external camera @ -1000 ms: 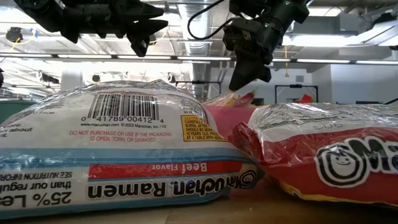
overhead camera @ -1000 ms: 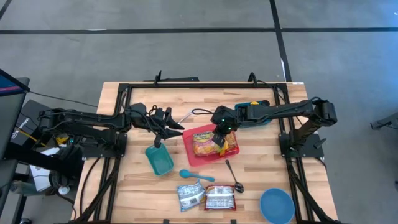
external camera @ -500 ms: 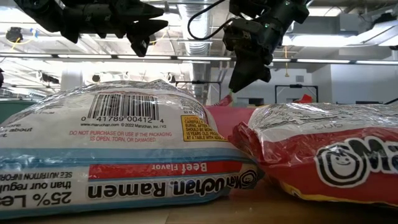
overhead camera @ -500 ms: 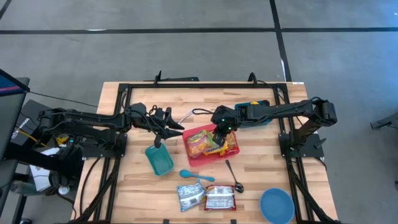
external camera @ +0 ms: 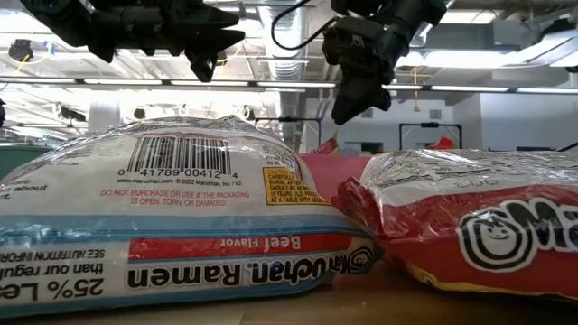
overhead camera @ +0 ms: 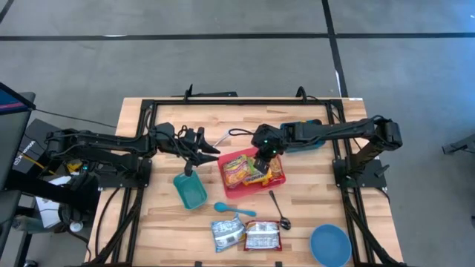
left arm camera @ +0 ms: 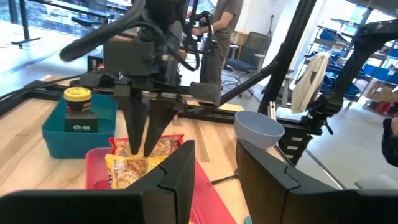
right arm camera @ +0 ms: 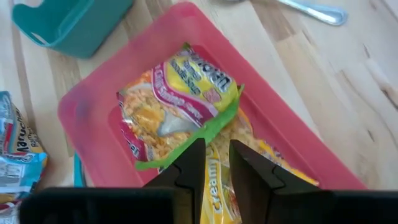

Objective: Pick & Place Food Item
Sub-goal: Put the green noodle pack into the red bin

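A pink tray (overhead camera: pixel 225 180) at mid-table holds three ramen packets. A yellow, green and pink packet (right arm camera: pixel 180 99) lies flat, partly over a yellow one (right arm camera: pixel 214 186). My right gripper (right arm camera: pixel 216 149) hovers just above them, pointing steeply down, narrowly open with nothing between its fingers. It also appears in the left wrist view (left arm camera: pixel 141 149). My left gripper (overhead camera: pixel 210 154) stands level to the tray's left, above a teal container (overhead camera: pixel 190 190), open and empty. Two more packets, one blue (external camera: pixel 181 217) and one red (external camera: pixel 470 226), lie flat near the table's near edge.
A blue bin (left arm camera: pixel 74 127) with a yellow-lidded jar (left arm camera: pixel 78 102) stands behind the tray. A blue spoon (overhead camera: pixel 234 209), a metal spoon (overhead camera: pixel 278 211) and a blue bowl (overhead camera: pixel 330 245) lie toward the near right. People stand in the room beyond.
My right gripper has let go of the yellow, green and pink packet and has risen a little. The packet's raised end has dropped, and it now lies flat in the tray over the yellow packet.
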Available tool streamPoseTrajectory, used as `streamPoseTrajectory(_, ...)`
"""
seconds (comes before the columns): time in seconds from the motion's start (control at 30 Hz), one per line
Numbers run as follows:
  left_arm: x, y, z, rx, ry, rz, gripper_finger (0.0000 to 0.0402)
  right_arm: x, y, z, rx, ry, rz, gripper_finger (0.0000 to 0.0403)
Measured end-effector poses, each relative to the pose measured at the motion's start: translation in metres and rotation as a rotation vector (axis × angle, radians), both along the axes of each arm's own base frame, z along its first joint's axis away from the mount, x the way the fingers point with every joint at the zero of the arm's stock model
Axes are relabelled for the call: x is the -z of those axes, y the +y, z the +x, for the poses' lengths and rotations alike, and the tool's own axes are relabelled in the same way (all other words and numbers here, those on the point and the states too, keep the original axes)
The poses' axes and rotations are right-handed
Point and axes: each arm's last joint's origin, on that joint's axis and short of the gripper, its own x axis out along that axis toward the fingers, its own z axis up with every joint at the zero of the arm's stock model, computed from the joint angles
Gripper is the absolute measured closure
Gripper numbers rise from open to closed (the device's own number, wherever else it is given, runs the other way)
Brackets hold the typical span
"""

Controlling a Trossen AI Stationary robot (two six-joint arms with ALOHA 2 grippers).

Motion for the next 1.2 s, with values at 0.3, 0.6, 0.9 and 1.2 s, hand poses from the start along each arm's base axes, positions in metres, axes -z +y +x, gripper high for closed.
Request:
streamPoseTrajectory(0.3, 0.0, 0.0, 0.0, -0.002, 0.001, 0.0, 0.0289, -0.007, 0.001, 0.001, 0.027, -0.011, -0.118, 0.0352)
streamPoseTrajectory(0.6, 0.0, 0.0, 0.0, -0.002, 0.002, 0.0, 0.0289, -0.009, 0.009, 0.001, 0.09, -0.009, -0.315, 0.0399)
streamPoseTrajectory(0.9, 0.0, 0.0, 0.0, -0.01, 0.002, 0.0, 0.0289, -0.014, 0.009, 0.003, 0.229, -0.041, -0.504, 0.0391)
streamPoseTrajectory(1.2, 0.0, 0.001, 0.0, -0.043, 0.002, 0.002, 0.0289, -0.014, -0.005, 0.002, 0.302, -0.032, -0.508, 0.0392)
